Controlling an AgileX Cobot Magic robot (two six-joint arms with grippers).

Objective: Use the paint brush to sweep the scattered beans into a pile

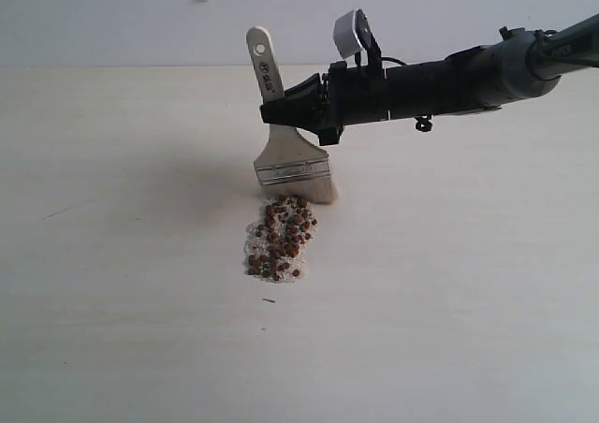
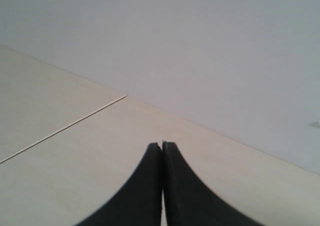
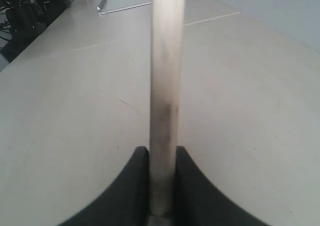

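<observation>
The beans, small reddish-brown ones mixed with whitish grains, lie in an elongated heap at the table's middle. The paint brush stands nearly upright just behind the heap, its whitish bristles touching the heap's far end. My right gripper reaches in from the right and is shut on the pale wooden handle, which rises between its black fingers. My left gripper is shut with nothing in it, over bare table; it does not show in the exterior view.
A pale wooden table runs back to a light wall. A flat metal plate and dark equipment sit at the table's distant end in the right wrist view. A tiny dark speck lies in front of the heap.
</observation>
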